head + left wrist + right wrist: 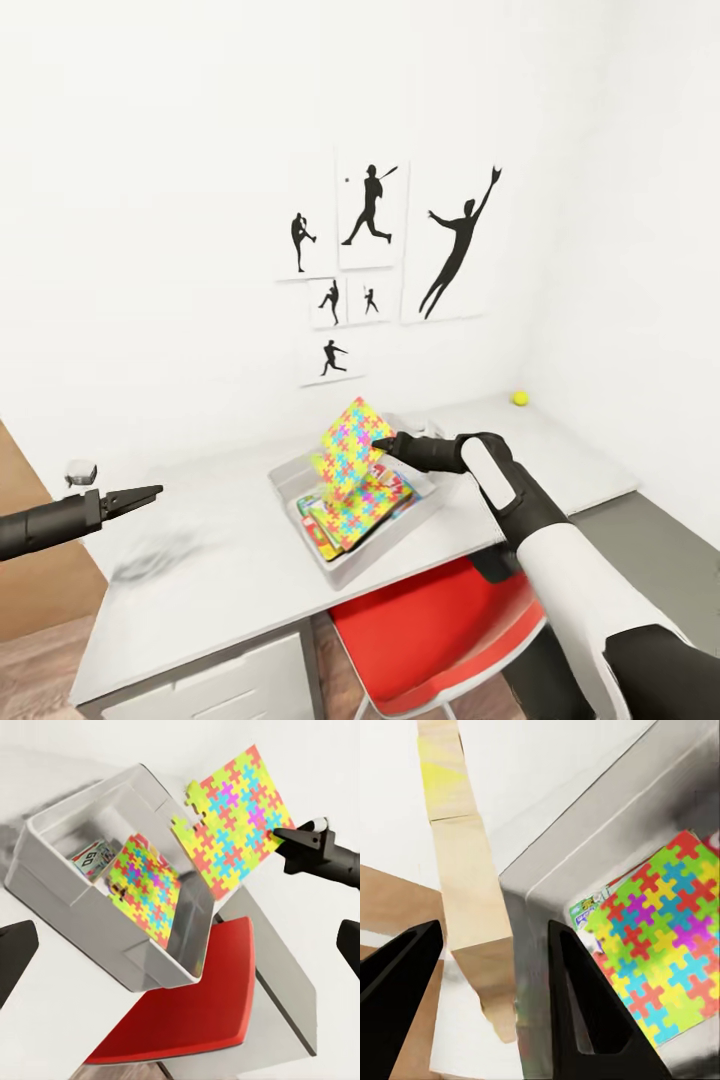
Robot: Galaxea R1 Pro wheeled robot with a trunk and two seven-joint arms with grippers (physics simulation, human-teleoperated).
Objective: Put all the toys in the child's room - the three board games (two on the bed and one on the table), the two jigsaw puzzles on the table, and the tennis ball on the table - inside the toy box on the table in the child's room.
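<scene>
Off to the left, the left pincer (140, 495) hangs above the desk (200, 590) well away from everything, holding nothing; from the head view its tips look close together, though its own camera shows the two fingers spread wide at the picture's edges, so I take them as apart. Moving toward the middle, the pale grey toy box (345, 565) sits near the front edge of the desk, and inside it lies one jigsaw puzzle (146, 889) flat on top of printed game boxes (318, 528), a bit of their lettering peeking out beside it. Above the box, a second jigsaw puzzle (352, 445) stands tilted on edge, its lower part dipping into the bin. The right pincer (385, 444) is clamped on that puzzle's right-hand edge. Below the desk's front a red chair (440, 625) is tucked in. Far right, near the wall corner, the yellow tennis ball (520, 398) rests on the desk, well apart from the box.
</scene>
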